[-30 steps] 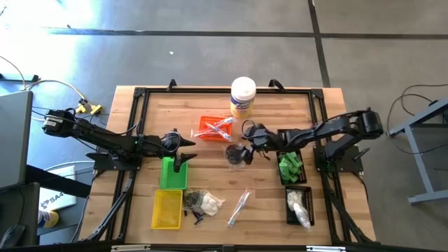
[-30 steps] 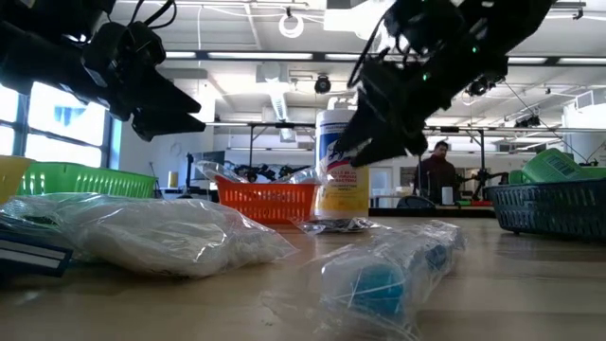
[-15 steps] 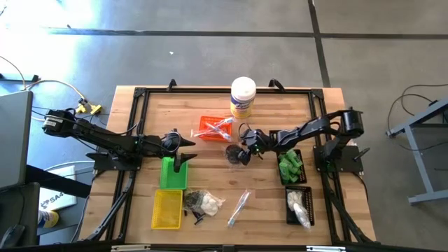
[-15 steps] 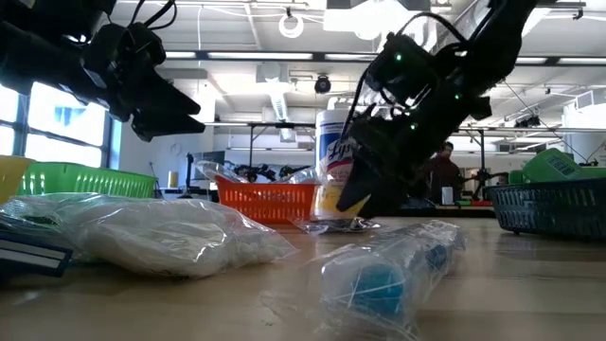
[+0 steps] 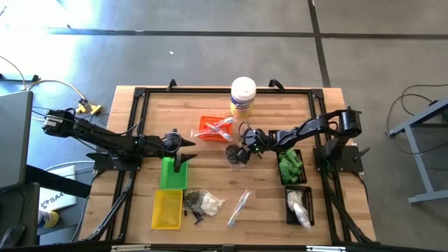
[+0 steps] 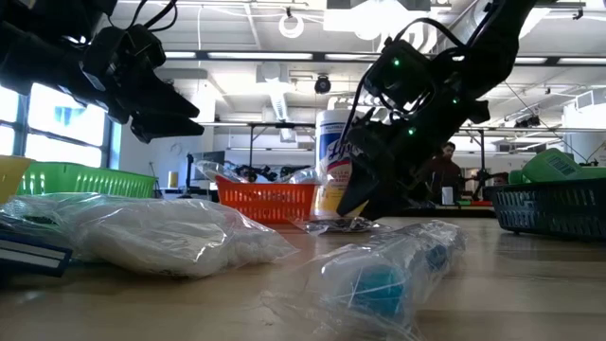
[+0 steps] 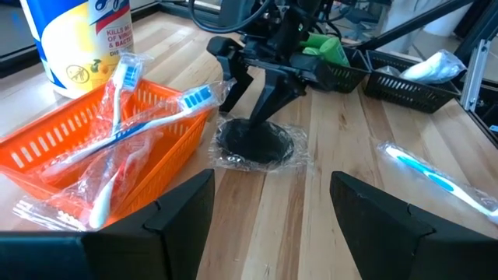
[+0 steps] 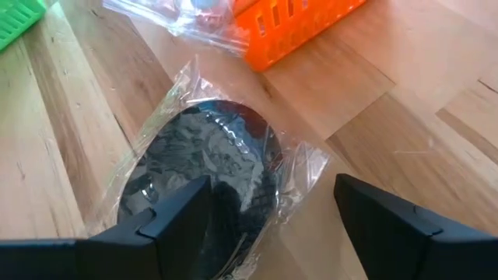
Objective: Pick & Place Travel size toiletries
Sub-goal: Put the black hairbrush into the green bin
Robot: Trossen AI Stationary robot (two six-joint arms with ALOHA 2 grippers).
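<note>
On the wooden table [image 5: 210,105], the orange basket [image 7: 70,148] holds clear-wrapped toothbrushes [image 7: 156,117]. Behind it stands a white canister [image 5: 242,96] whose yellow label reads "KILLS 99.9% OF VIRUSES & BACTERIA". One black basket [image 5: 290,168] holds green tubes [image 5: 289,165], another [image 5: 299,206] a white fluffy bag. The green basket [image 5: 173,175] and yellow basket [image 5: 167,209] sit near the left gripper [image 5: 183,150], fingers spread. The right gripper [image 7: 249,101], fingers spread, straddles a bagged black item [image 8: 202,187] on the table.
</note>
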